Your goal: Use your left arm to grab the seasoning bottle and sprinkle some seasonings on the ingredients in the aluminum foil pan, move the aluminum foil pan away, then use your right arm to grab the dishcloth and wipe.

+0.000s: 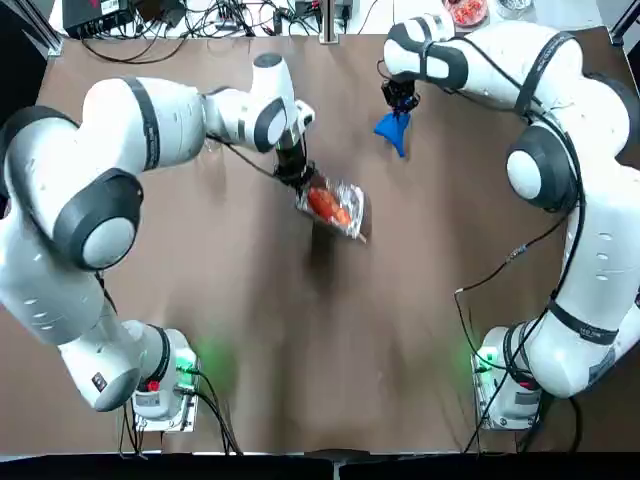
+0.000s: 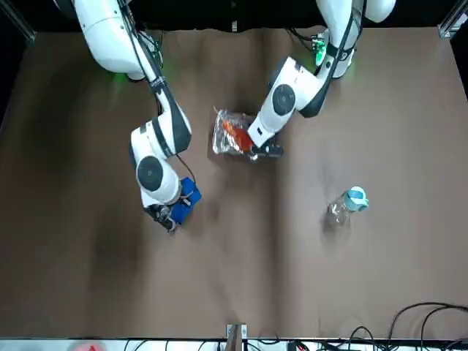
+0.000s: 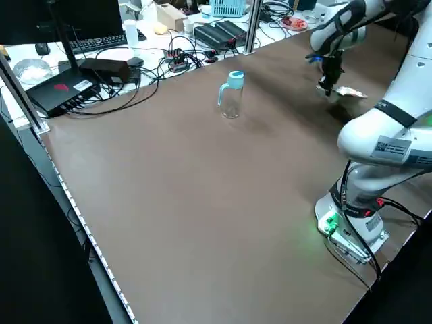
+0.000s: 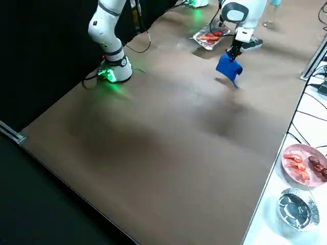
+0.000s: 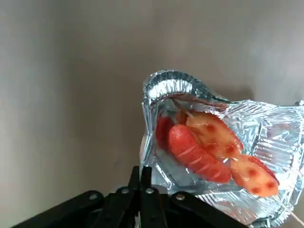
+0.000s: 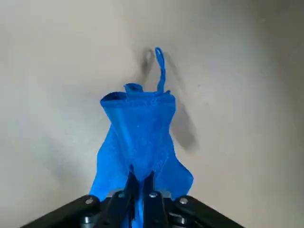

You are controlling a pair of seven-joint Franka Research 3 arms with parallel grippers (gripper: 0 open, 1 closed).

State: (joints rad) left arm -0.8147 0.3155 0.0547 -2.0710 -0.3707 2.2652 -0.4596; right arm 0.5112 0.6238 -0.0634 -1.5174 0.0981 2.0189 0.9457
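From my station, the foil pan [image 5: 266, 137] at lower right in the left wrist view looks like crinkled, glossy metal. Lower centre in the right wrist view, I see the dishcloth [image 6: 137, 128] as matt woven cloth. The seasoning bottle [image 3: 231, 101], upper centre in the left side view, reads as smooth, clear plastic.

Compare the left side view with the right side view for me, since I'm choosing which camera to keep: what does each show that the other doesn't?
Only the left side view shows the monitor and the keyboard.

Only the right side view shows the dishcloth clearly, pinched in the right gripper.

Both show the seasoning bottle, slightly cut off in the right side view, and the aluminum foil pan, seen only in part in the left side view.
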